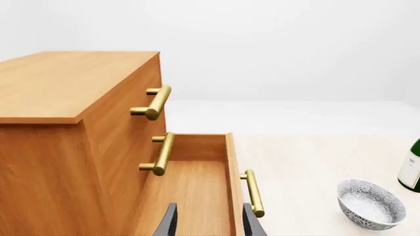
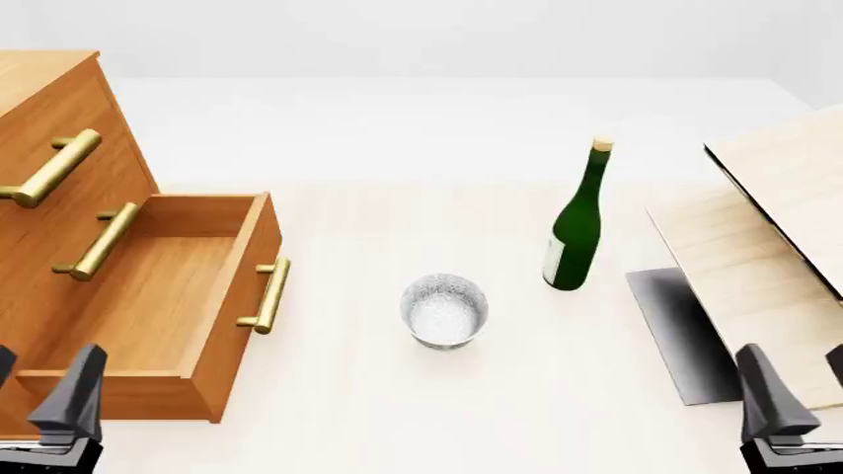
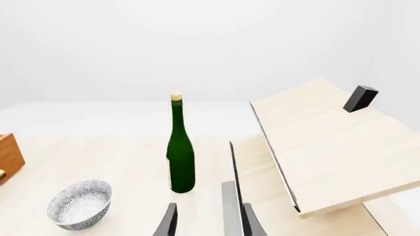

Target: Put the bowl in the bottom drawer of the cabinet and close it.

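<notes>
The cabinet (image 2: 53, 109) has its bottom drawer (image 2: 145, 296) pulled out. Right of the drawer sits the bowl (image 2: 444, 310), then a bottle (image 2: 577, 222) whose label is unreadable. Left gripper (image 2: 34, 395) and right gripper (image 2: 806, 390) hover low, fingers spread, empty.

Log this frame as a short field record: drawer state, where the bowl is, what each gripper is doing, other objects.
bottom drawer: pulled open, nothing in it
upper drawers: both shut
cabinet: far left of the table
bowl: upright on the table, right of the open drawer, not held
green bottle: upright, beyond and right of the bowl
pale boards: tilted, on the right
left gripper: open, holding nothing
right gripper: open, holding nothing
</notes>
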You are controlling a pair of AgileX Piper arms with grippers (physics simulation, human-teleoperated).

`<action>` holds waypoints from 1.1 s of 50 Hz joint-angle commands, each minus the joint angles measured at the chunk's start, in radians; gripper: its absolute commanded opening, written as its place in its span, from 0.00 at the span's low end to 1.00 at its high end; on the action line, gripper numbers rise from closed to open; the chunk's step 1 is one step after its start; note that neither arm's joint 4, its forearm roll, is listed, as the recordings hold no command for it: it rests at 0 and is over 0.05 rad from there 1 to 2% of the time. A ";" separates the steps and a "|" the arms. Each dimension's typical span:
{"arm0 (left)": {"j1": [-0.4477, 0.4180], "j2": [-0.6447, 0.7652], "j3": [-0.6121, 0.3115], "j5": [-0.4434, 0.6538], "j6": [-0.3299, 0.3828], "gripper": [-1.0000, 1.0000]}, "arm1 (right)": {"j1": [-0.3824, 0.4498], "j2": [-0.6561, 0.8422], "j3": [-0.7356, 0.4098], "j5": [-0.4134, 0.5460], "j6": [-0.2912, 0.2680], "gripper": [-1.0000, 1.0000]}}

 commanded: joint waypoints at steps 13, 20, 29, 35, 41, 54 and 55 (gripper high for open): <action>0.014 0.059 0.000 -0.026 -0.002 1.00 | 0.001 0.005 -0.003 -0.001 0.000 1.00; -0.006 0.061 -0.002 -0.012 -0.009 1.00 | 0.001 0.005 -0.003 -0.001 0.000 1.00; -0.006 0.135 0.001 -0.080 0.012 1.00 | 0.001 0.005 -0.003 -0.001 0.000 1.00; -0.004 0.116 -0.002 -0.059 0.020 1.00 | 0.001 0.005 -0.003 -0.001 0.000 1.00; -0.034 0.074 -0.013 -0.009 0.052 1.00 | 0.001 0.005 -0.003 -0.001 0.000 1.00; -0.068 0.039 -0.083 0.082 0.083 1.00 | 0.001 0.005 -0.003 -0.001 0.000 1.00; -0.073 0.039 -0.098 0.096 0.089 1.00 | 0.001 0.005 -0.003 -0.001 0.000 1.00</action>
